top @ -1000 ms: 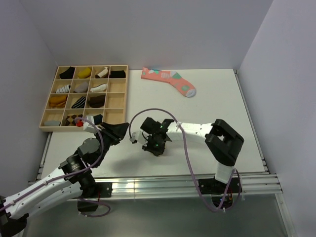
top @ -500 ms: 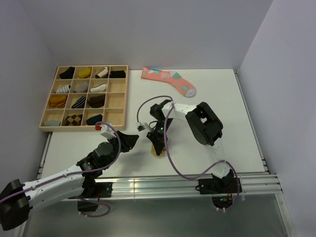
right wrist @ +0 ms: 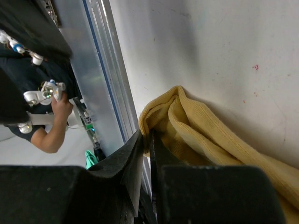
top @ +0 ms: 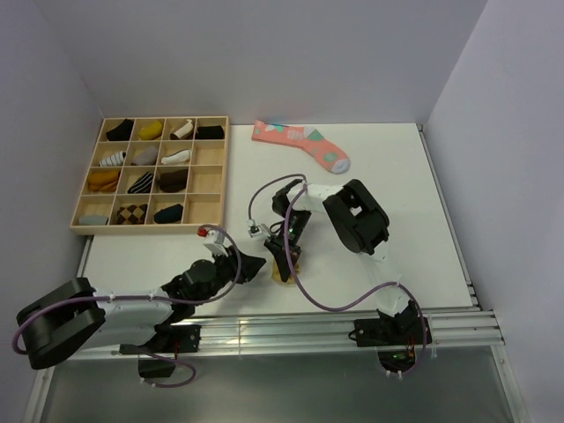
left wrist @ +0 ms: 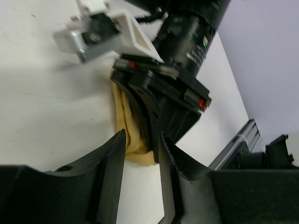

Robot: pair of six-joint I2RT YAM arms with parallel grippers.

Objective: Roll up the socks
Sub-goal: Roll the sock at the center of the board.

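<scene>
Right tool (top: 284, 261) clamped on the mustard sock (top: 284, 277), bunched on the tabletop (top: 397, 194) near its front edge. Left tool (top: 253, 266), jaws partly spread and empty, sits at the sock's nine o'clock, the sock's end just off its tips.

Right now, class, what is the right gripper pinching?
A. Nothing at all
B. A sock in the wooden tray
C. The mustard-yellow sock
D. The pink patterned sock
C: the right wrist view shows the right gripper with its fingers closed on a fold of the mustard-yellow sock, while the pink patterned sock lies apart at the far side of the table.
</scene>
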